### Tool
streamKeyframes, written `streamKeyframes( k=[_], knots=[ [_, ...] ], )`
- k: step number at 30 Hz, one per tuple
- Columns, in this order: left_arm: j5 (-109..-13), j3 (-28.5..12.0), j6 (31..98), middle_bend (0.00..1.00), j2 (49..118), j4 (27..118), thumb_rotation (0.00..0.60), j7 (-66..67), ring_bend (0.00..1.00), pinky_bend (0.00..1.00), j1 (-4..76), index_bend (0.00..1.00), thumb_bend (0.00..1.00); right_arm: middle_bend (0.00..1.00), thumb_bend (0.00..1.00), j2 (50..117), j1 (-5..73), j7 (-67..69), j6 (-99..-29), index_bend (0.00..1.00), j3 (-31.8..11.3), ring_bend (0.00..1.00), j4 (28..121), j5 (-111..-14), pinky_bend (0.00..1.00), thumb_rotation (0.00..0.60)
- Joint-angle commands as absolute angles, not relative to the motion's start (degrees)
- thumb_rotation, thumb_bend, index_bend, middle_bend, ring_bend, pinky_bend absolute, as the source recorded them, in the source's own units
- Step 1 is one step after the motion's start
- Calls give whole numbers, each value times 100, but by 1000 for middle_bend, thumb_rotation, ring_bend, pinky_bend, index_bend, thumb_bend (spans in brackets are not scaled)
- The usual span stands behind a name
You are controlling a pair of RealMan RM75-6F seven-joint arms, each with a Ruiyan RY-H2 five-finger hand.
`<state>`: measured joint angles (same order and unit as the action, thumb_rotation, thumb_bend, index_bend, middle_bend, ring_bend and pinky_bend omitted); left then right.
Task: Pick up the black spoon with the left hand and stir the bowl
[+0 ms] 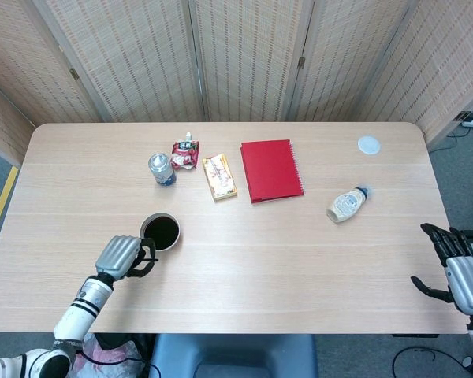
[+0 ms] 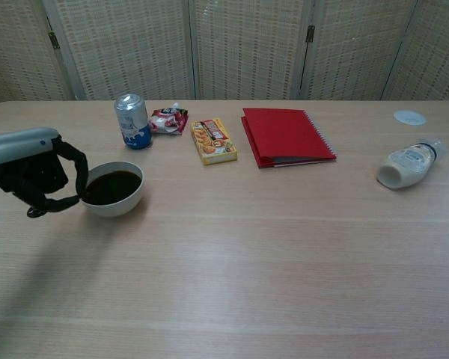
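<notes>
- Chest view, nearest item: the left hand (image 2: 31, 173) hangs above the worktop (image 2: 232, 262) at the bowl's 9 o'clock side, fingers curled inward. A thin dark object runs from the fingers toward the rim; judged to be the black spoon (image 2: 63, 200), pinched in the hand, though its outline is hard to separate from the dark fingers.
- Right hand (image 1: 457, 268) sits off the worktop edge at 3 o'clock, fingers spread, holding nothing.
- Bowl (image 2: 111, 188) holds dark liquid and stands just beside the left hand.
- Progress, as a judgement: pick-up appears complete; stirring is not yet begun, since no spoon tip is visible inside the liquid.
- Remaining: lower the spoon into the bowl and stir.
- Farther, toward 12 o'clock: can (image 2: 132, 120), snack box (image 2: 213, 140), red notebook (image 2: 286, 136); bottle (image 2: 408, 165) at 2 o'clock.
</notes>
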<state>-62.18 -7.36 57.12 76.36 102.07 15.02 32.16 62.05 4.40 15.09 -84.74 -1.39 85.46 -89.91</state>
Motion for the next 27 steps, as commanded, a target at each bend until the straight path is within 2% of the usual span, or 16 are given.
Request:
streamKeyframes(
  k=[1, 11, 20, 27],
  knots=[
    [-6445, -1170, 5530, 946, 7447, 10403, 600, 734, 886, 1000, 3365, 676, 495, 90, 135, 6194, 436, 1507, -8486, 0, -132, 130, 8575, -9008, 79, 600],
    [-6369, -1615, 5116, 946, 7927, 10030, 600, -309, 884, 1000, 3822, 681, 506, 90, 134, 6136, 373, 1467, -8668, 0, -161, 133, 8661, -9034, 79, 600],
    [-6008, -1698, 4998, 945, 8858, 8857, 600, -478, 882, 1000, 4207, 689, 505, 90, 134, 6106, 315, 1478, -8740, 0, -158, 133, 8690, -9022, 79, 600],
    [-5860, -1670, 4960, 945, 9275, 8170, 600, -509, 882, 1000, 4321, 692, 505, 90, 133, 6088, 284, 1472, -8773, 0, -162, 133, 8711, -9008, 79, 600]
  ],
)
